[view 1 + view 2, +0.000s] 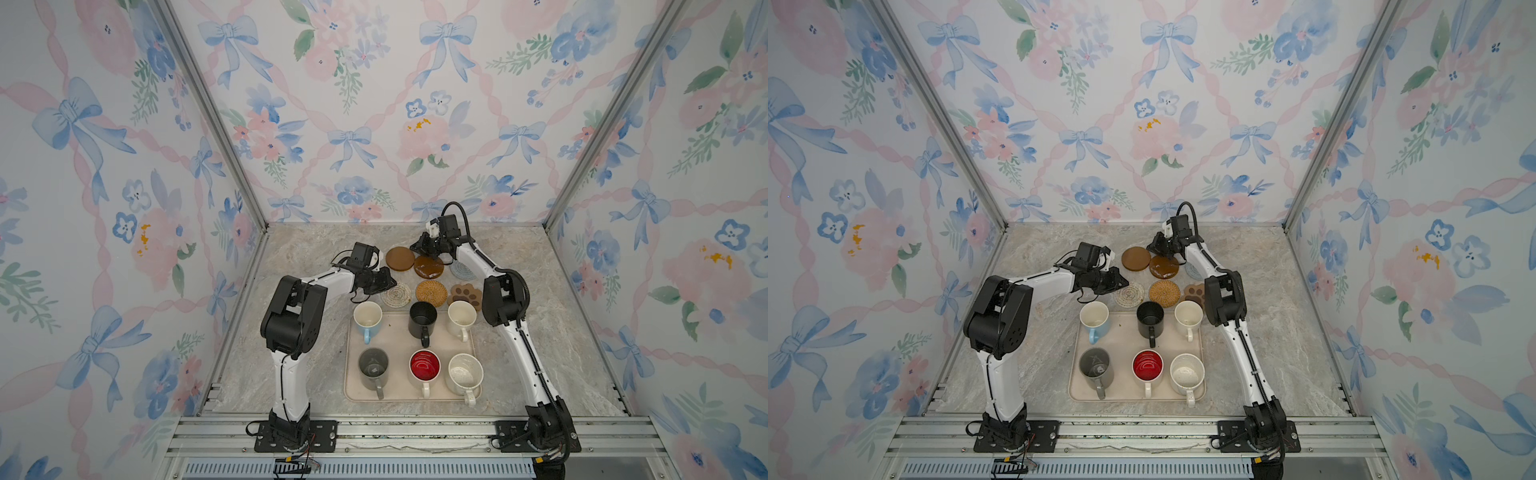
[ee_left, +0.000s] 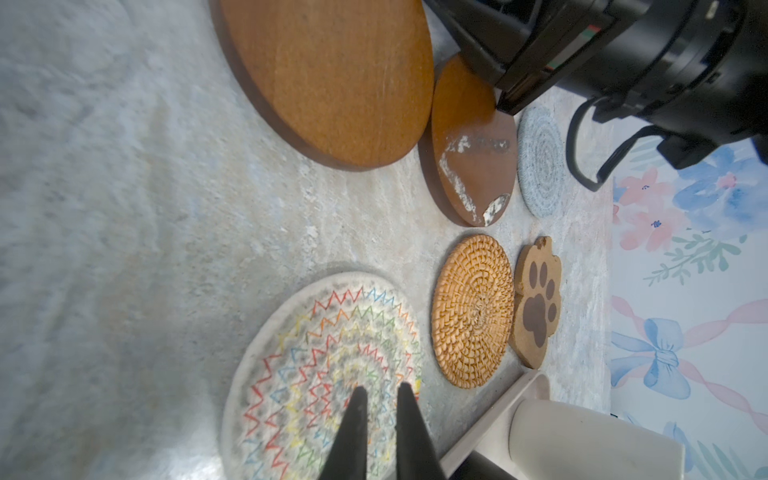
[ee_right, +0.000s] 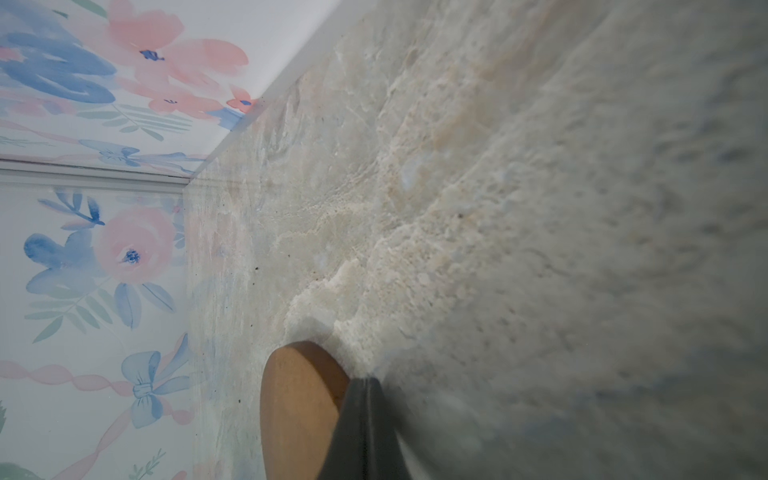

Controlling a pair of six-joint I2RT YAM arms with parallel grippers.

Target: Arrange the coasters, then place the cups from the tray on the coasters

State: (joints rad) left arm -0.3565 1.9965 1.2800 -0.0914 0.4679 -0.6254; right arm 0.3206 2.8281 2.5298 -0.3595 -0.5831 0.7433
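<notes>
Left claw (image 2: pixel 382 395): narrow gap, nothing between the tips, low over cream crochet coaster (image 2: pixel 316 365).
Right claw (image 3: pixel 366 382): tips pressed together, empty, by glossy disc (image 1: pixel 429 268).
Coasters: two rows of three on tabletop (image 1: pixel 540 332), beyond tray (image 1: pixel 395 334).
Cups (image 1: pixel 422 320): all six on tray.
Step, my read: settling coasters. Lift straight up so the crochet doesn't snag. Glossy disc crowds plain brown disc (image 1: pixel 400 258), so nudge them apart.

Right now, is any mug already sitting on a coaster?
No, all six mugs stand on the tray, and none of the coasters beyond it carries a mug.
</notes>
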